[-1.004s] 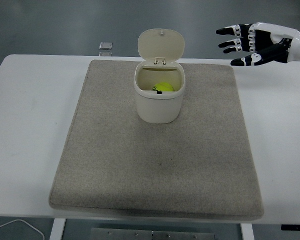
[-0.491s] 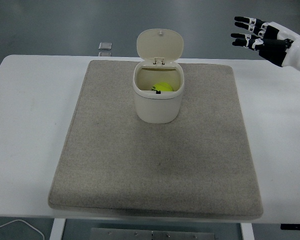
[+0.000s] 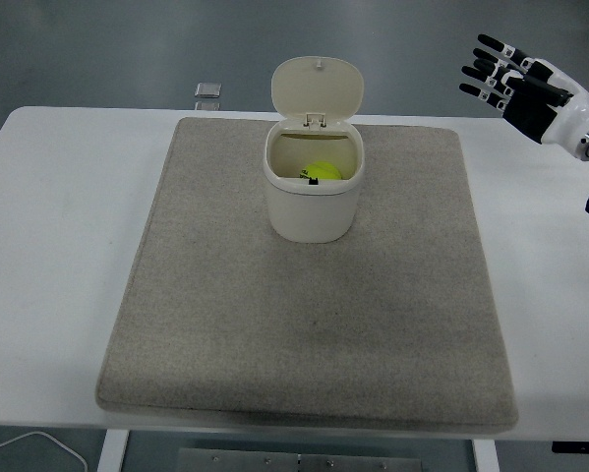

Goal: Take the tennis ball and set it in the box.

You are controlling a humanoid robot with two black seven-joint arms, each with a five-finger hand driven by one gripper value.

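Observation:
A yellow-green tennis ball (image 3: 322, 172) lies inside the cream box (image 3: 311, 211), which stands upright on the far middle of the grey mat (image 3: 314, 324). The box's hinged lid (image 3: 318, 89) is tipped back and open. My right hand (image 3: 515, 81) hovers high at the far right edge, well away from the box, fingers spread and holding nothing. The left arm does not show.
A small silvery object (image 3: 207, 90) sits at the table's far edge, left of the box lid. A white cable (image 3: 38, 444) curls below the table's near left corner. The white table (image 3: 48, 246) borders the mat on both sides.
My right hand has drawn back to the right and turned its fingers more upward, moving farther from the box. The ball and box have not moved.

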